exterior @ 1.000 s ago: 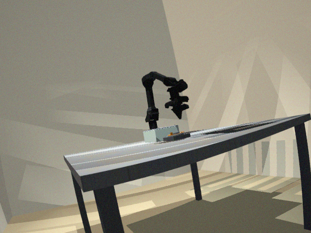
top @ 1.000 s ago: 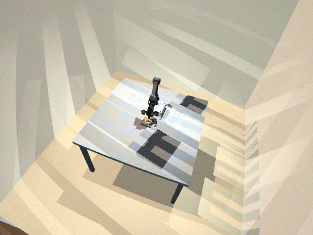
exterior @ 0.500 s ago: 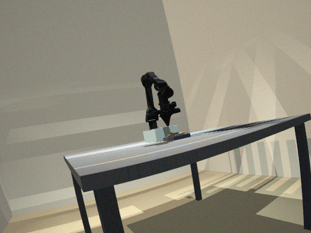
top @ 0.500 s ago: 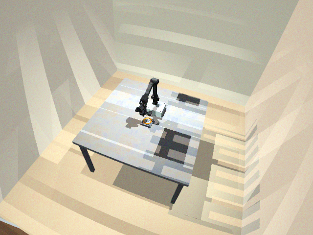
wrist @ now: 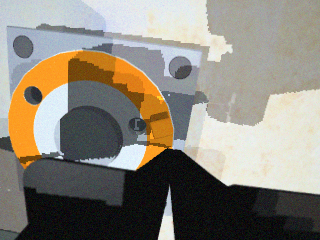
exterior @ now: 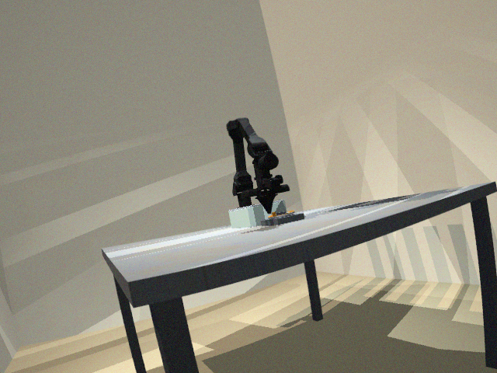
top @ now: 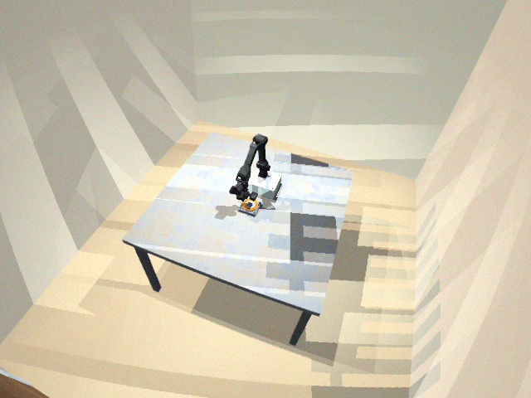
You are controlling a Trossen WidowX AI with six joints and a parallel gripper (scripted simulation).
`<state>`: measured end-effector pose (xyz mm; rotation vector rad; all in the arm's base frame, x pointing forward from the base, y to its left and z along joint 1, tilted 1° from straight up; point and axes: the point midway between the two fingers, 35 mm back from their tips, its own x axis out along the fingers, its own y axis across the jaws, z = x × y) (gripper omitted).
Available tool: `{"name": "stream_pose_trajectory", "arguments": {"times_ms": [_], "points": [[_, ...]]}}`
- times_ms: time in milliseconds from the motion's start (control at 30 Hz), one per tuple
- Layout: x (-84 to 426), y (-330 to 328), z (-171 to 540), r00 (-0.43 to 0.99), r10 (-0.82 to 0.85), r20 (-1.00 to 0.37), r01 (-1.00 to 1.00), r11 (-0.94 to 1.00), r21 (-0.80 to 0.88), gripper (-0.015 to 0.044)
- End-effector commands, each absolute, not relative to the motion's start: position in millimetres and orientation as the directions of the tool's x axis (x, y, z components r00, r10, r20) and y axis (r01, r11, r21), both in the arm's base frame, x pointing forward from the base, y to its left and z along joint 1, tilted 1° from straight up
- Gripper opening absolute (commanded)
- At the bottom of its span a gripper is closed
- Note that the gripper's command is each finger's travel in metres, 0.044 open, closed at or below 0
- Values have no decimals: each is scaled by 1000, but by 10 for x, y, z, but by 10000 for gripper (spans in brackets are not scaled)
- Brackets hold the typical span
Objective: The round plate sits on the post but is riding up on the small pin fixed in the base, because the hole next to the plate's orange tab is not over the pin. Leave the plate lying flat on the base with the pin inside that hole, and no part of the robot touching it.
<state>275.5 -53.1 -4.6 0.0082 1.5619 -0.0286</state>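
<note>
The round plate [wrist: 21,122] has an orange outer ring and a white inner ring, around a dark post [wrist: 92,132]. It sits over the grey square base [wrist: 192,120] [top: 254,212] [exterior: 292,218]. The orange tab [wrist: 161,126] is at the plate's right side in the wrist view, with a small dark hole [wrist: 137,124] just inside it. A faint light mark shows in that hole; whether it is the pin, and whether the plate lies flat, I cannot tell. My gripper [wrist: 172,150] [exterior: 269,211] is shut and empty, its tips low by the plate's rim near the tab. Contact is unclear.
A pale green block [top: 265,183] [exterior: 241,217] stands under the arm's foot, close behind the base. Another dark round spot [wrist: 33,95] lies on the orange ring, and round marks [wrist: 23,46] [wrist: 180,67] on the base's corners. Shadows cross the plate and table [top: 206,226].
</note>
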Motion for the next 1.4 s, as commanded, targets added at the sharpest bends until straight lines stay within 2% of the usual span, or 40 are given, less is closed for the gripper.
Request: {"name": "stream_pose_trajectory", "arguments": {"times_ms": [0,1367], "points": [[2753,-524,-97,11,-8,-1000,27,1000,-8,0],[2940,-503,-93,12,-8,-1000,27,1000,-7,0]]}}
